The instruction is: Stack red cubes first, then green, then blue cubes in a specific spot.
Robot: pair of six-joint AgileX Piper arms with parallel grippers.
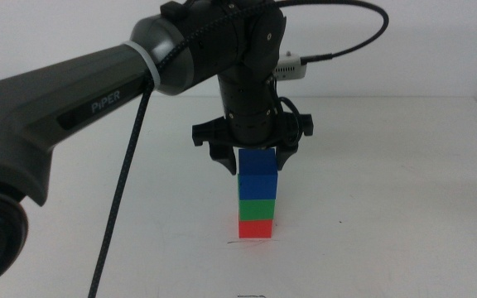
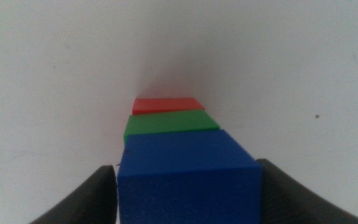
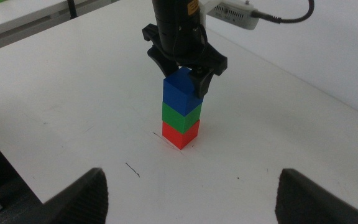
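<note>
A three-cube stack stands mid-table: the red cube [image 1: 256,228] at the bottom, the green cube [image 1: 257,207] on it, the blue cube [image 1: 258,175] on top. A short thin line [image 1: 233,241] shows on the white tabletop at the stack's foot. My left gripper [image 1: 253,161] comes down from above, one jaw against each side of the blue cube [image 2: 188,183]. Below the blue cube, the left wrist view shows the green cube [image 2: 166,123] and the red cube [image 2: 166,104]. My right gripper [image 3: 191,193] is open and empty, well back from the stack [image 3: 181,112].
The left arm [image 1: 73,108] reaches in from the left and its black cable [image 1: 118,199] hangs down to the table in front of it. A small dark scribble [image 3: 132,169] lies on the table between the stack and my right gripper. White tabletop [image 1: 404,207] surrounds the stack.
</note>
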